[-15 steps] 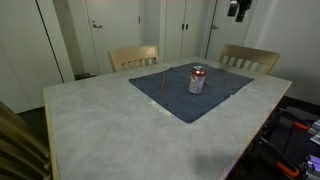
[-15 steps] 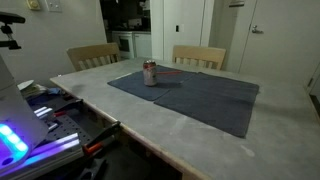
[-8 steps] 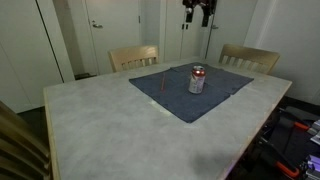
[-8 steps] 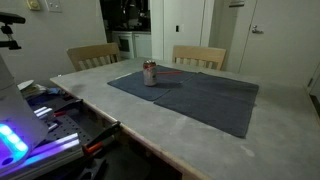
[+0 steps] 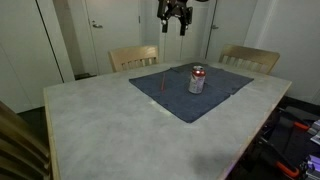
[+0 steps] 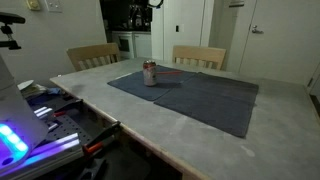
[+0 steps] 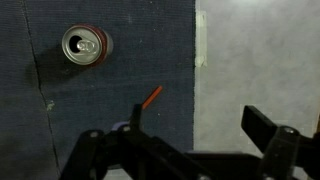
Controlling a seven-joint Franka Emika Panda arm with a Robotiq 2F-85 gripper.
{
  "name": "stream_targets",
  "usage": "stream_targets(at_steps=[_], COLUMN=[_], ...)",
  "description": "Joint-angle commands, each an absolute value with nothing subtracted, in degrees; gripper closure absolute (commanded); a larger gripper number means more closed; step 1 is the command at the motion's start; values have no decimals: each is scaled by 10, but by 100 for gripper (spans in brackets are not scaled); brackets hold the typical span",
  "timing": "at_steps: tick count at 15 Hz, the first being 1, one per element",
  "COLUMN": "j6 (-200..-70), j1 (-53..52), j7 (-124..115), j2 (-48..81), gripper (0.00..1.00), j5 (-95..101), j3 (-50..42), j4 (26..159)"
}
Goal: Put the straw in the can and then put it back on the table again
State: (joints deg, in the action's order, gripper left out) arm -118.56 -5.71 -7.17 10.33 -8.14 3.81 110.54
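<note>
the gripper (image 5: 175, 17) is hanging high above the table (image 5: 100, 125), jaws wide open and holding nothing; the straw (image 7: 151, 97) is lying on the mat (image 7: 120, 65) far below it, apart from the can (image 7: 86, 43).

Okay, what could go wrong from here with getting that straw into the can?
The straw lies flat on the cloth mat, thin and low, so the open fingers may well slip over it or pinch cloth instead. The can has an opening that looks small; a tilted straw could miss it or nudge the upright can over.
</note>
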Motion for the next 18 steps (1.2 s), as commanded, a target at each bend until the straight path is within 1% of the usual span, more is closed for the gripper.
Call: stream_targets(at_steps=[1,3,6,10,14,18], j6=[-1183,-1183,-1182,-1223,-1320,-1389], j1=[-72,-82,-92,-98,-89,-74], j7=[-180,-266,-345,-411,-389,-347], j2=[116,130,157,204,247,274], gripper=[0,0,0,0,0,0], j5=[-43,-22,-44,-88,-157,-205], j3=[36,35,38,36,44,47], j4=[1095,1090,1088,1095,1112,1117])
